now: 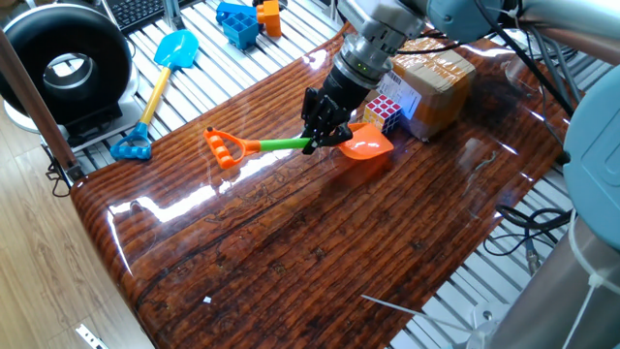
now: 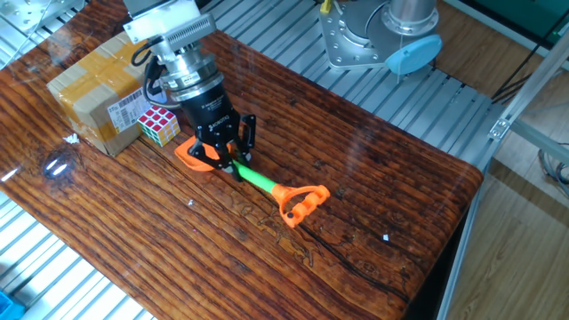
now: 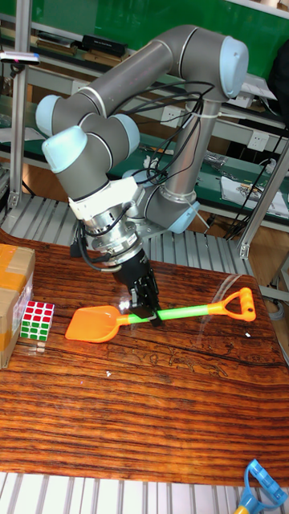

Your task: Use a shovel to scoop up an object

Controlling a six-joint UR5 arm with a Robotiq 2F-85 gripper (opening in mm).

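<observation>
The shovel lies low over the wooden table (image 1: 291, 252), its orange blade (image 1: 368, 144) pointing at the cube. My gripper (image 1: 315, 139) is shut on the green shaft (image 1: 279, 143) just behind the blade, and the orange handle (image 1: 223, 148) sticks out on the far side. The Rubik's cube (image 1: 386, 109) stands against the cardboard box (image 1: 438, 82). In the tall fixed view a small gap shows between the blade (image 3: 96, 324) and the cube (image 3: 36, 320), with the gripper (image 3: 148, 315) on the shaft. The other fixed view shows the gripper (image 2: 227, 160), blade (image 2: 194, 153) and cube (image 2: 158, 123).
A blue shovel with a yellow shaft (image 1: 160, 78) lies on the metal slats beyond the table, near a black round device (image 1: 63, 63) and blue blocks (image 1: 237, 21). The arm's base (image 2: 373, 36) stands behind the table. Cables hang at the table's right side (image 1: 528, 223).
</observation>
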